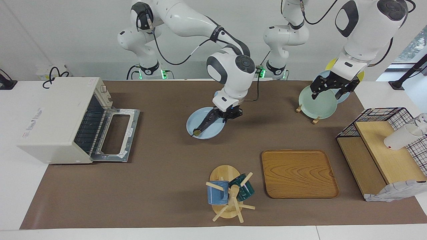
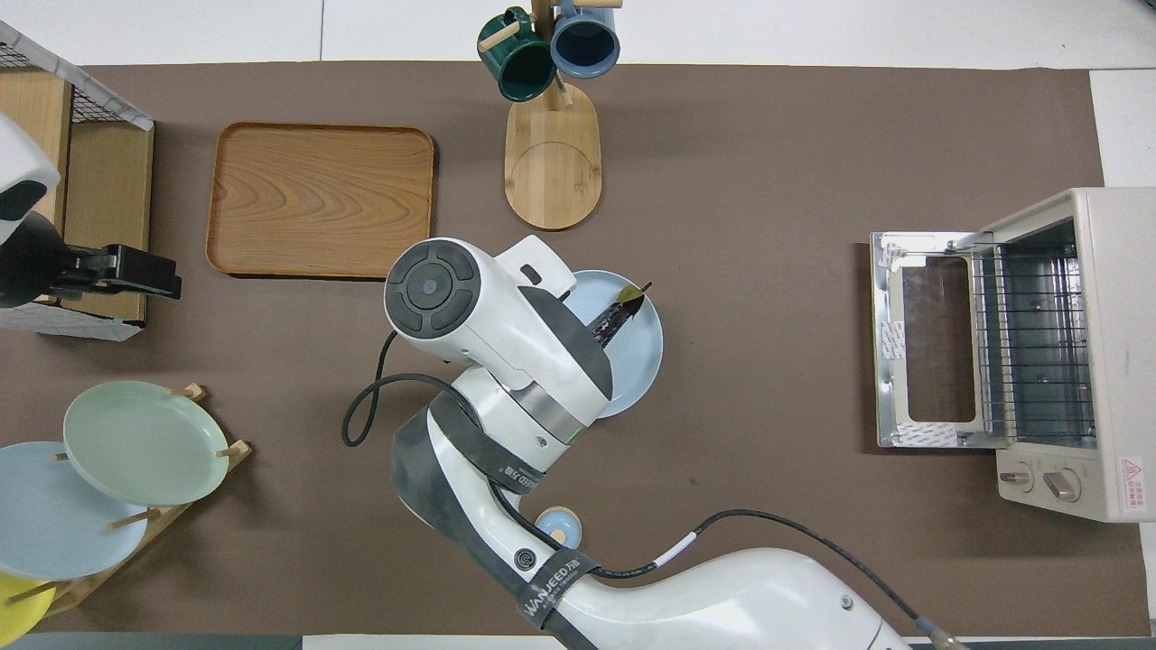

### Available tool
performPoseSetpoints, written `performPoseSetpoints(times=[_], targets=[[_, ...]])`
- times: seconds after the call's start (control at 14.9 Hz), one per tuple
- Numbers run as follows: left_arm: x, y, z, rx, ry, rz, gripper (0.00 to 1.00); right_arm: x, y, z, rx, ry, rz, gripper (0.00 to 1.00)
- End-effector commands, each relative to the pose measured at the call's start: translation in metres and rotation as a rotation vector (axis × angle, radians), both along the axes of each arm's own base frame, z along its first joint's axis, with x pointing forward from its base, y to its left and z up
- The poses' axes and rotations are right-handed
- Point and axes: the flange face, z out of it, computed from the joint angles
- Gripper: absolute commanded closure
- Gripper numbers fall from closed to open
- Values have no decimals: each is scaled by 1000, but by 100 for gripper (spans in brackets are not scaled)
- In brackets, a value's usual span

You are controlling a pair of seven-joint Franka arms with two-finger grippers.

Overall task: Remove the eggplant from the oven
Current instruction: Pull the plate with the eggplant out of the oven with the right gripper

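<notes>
The eggplant lies on a light blue plate, out of the oven. The oven's door is folded down open and its rack shows bare. My right gripper is shut on the plate's rim at the eggplant's thick end and holds the plate low over the middle of the mat. In the overhead view the right arm hides most of the plate; the eggplant's stem tip pokes out, and the oven stands at the right arm's end. My left gripper waits open by the wire shelf.
A wooden tray and a mug tree stand farther from the robots than the plate. The plate rack and a wire shelf are at the left arm's end. A small blue bell sits under the right arm.
</notes>
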Motion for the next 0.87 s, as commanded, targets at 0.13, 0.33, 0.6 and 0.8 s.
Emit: performPoseSetpoints(times=[0.13,0.33,0.6,0.8], targets=[[2,7,0,20,-23,21,0,-19,5,-24,61,-1,-39,100],[2,9,0,19,-28,24,0,-28,1,-41,95,12,-53,100],[3,12,1,16,-29,29,0,-34,-9,-62,138,-32,-57,100],[3,12,1,13,-33,30,0,-35,-10,-65,159,-55,-57,90]])
